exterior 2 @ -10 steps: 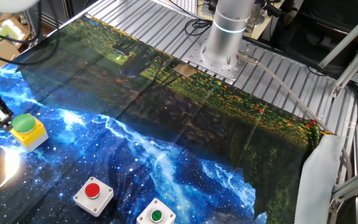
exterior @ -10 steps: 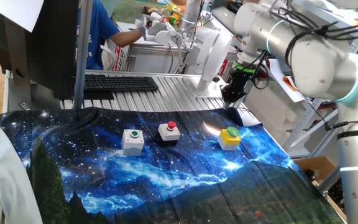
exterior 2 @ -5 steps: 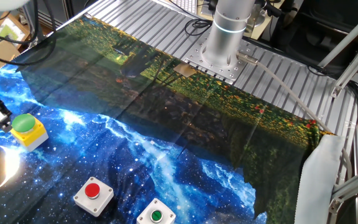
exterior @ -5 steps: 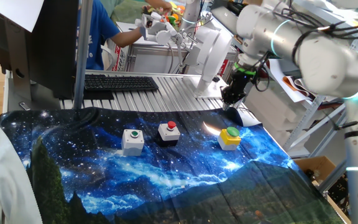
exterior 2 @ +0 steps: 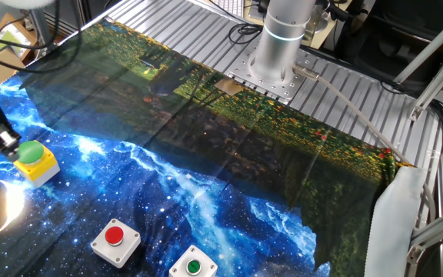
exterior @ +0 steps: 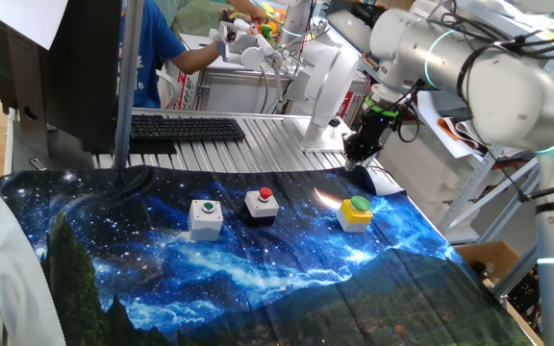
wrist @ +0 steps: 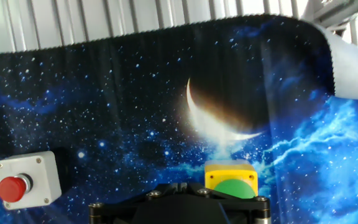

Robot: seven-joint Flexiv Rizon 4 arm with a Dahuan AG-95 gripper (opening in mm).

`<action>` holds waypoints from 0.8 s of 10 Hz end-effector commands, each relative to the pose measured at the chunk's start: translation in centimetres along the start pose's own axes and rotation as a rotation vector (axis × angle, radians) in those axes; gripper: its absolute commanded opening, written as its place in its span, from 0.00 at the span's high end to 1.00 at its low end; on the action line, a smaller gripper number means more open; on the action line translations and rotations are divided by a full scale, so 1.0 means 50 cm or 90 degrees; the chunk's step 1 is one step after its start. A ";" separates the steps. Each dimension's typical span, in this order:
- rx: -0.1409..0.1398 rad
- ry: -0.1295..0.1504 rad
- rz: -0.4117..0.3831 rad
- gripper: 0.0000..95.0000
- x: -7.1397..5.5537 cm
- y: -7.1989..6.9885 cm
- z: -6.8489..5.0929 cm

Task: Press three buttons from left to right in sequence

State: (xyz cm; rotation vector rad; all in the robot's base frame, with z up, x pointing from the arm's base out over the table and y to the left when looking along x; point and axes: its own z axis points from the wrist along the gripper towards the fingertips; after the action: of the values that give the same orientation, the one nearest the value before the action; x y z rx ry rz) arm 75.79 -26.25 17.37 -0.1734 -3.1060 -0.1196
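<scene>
Three button boxes stand in a row on the starry cloth: a grey-white box with a green cap at the left, a black-and-white box with a red cap in the middle, and a yellow box with a green cap at the right. My gripper hangs above and just behind the yellow box, not touching it. In the other fixed view the gripper is right beside the yellow box. The hand view shows the yellow box at the bottom and the red-capped box at the left. The fingertips are hidden.
A black keyboard lies on the ribbed metal table behind the cloth. A person in blue stands at the back. The arm's base is mounted at the far side. The cloth's white underside shows at its curled right corner.
The gripper has shifted slightly near the yellow box and the arm's upper links have moved a little. The buttons have not moved.
</scene>
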 end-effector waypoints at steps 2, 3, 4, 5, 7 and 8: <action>-0.002 -0.006 -0.006 1.00 0.004 0.002 0.005; -0.002 -0.009 -0.012 1.00 0.004 0.002 0.005; 0.001 -0.009 -0.020 1.00 0.004 0.002 0.005; 0.001 -0.013 -0.023 1.00 0.004 0.002 0.005; 0.009 -0.013 -0.014 1.00 0.004 0.002 0.005; 0.024 -0.012 -0.004 1.00 0.004 0.002 0.005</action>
State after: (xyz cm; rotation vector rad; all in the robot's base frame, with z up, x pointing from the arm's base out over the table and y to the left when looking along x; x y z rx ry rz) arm 74.91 -25.92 17.02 -0.1610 -3.1435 -0.0542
